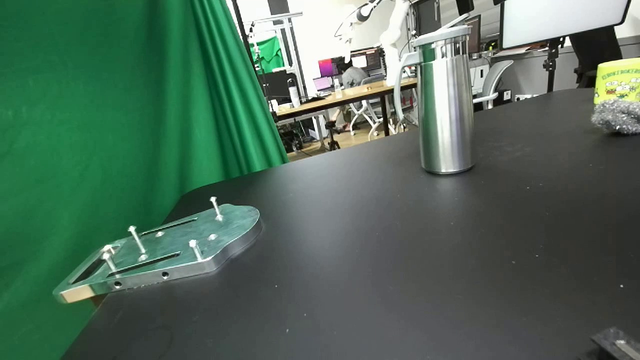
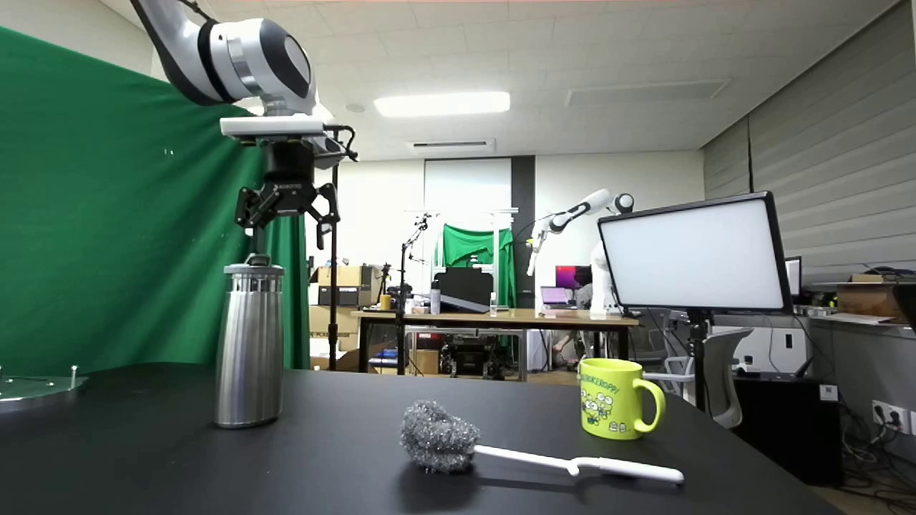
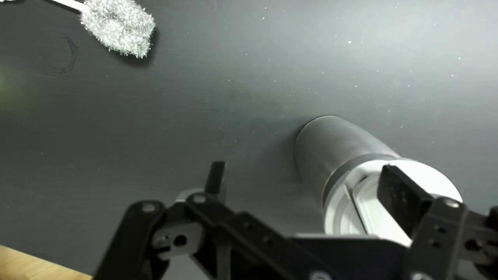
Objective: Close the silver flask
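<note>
The silver flask (image 1: pixel 446 110) stands upright on the black table in both exterior views (image 2: pixel 250 350). A light grey handle (image 1: pixel 400 90) is on its side. Its grey lid has a flap (image 1: pixel 457 21) tilted up at a slant. The wrist view shows the flask (image 3: pixel 338 144) from above, with the pale lid (image 3: pixel 362 202) and a recess inside it. My gripper (image 2: pixel 290 239) is open and points down, also in the wrist view (image 3: pixel 307 184). One finger is right over the lid; the other is off to the side above the table. I cannot tell whether the finger touches the lid.
A metal plate with upright bolts (image 1: pixel 175 250) lies at the table's edge by the green curtain (image 1: pixel 125 100). A silver scrubber (image 2: pixel 438 436) with a white handle and a yellow-green mug (image 2: pixel 608 400) stand apart from the flask. A dark object (image 1: pixel 617 345) shows at a corner.
</note>
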Available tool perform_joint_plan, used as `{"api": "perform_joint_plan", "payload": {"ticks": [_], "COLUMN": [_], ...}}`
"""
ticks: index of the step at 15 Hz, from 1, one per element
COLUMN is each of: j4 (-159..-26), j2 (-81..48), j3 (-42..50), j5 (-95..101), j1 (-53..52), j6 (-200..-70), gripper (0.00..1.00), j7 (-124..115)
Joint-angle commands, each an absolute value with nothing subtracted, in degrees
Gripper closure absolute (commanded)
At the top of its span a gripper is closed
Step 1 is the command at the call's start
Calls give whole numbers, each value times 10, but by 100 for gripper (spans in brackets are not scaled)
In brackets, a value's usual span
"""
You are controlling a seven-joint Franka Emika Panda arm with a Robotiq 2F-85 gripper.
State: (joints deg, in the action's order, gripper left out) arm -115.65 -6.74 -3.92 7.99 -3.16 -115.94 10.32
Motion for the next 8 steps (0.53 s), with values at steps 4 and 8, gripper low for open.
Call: {"api": "perform_joint_plan", "payload": {"ticks": [4, 8], "j4": [-1159, -1155], "j2": [-98, -110], "j3": [-34, -35], "j5": [86, 85], "j1": [-31, -31], "j6": [-1150, -1146], "gripper": [0, 0], "j7": [93, 94]}}
